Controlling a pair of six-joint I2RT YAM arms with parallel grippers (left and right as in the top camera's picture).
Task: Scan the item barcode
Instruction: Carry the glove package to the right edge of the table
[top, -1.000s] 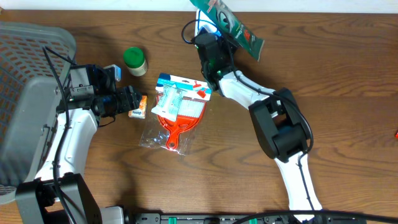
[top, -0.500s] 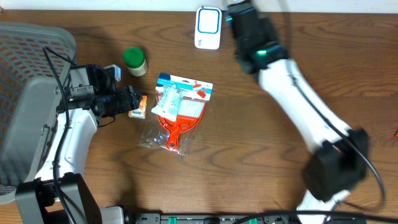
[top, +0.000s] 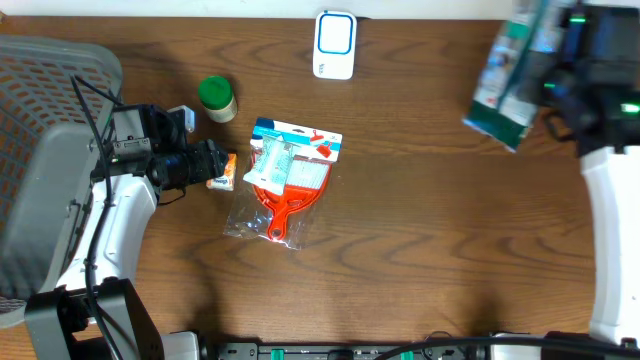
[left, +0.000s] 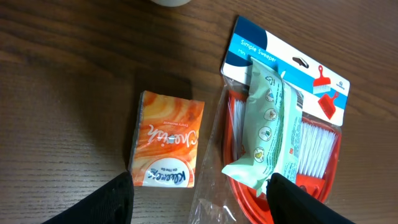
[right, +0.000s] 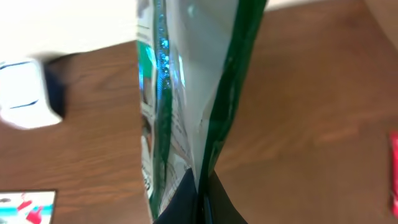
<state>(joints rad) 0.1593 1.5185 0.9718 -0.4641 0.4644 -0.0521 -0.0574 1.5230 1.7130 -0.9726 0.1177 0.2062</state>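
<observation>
The right gripper (right: 199, 200) clamps the bottom edge of a glossy green-and-white pouch (top: 505, 85), blurred, lifted over the table's (top: 400, 250) right rear, well apart from the white-and-blue scanner (top: 335, 44). The left gripper (left: 202, 198) hangs released over an orange Kleenex tissue pack (left: 166, 139) beside a red dustpan set (left: 298, 143) carded "Simple Sweeper".

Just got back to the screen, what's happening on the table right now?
The right tool is shut on a green-and-white pouch, holding it up over the far right of the table, well to the right of the white scanner at the back edge. The left tool is open and empty, poised above the orange tissue pack next to the bagged sweeper set, which has a pale green packet lying on it.
</observation>
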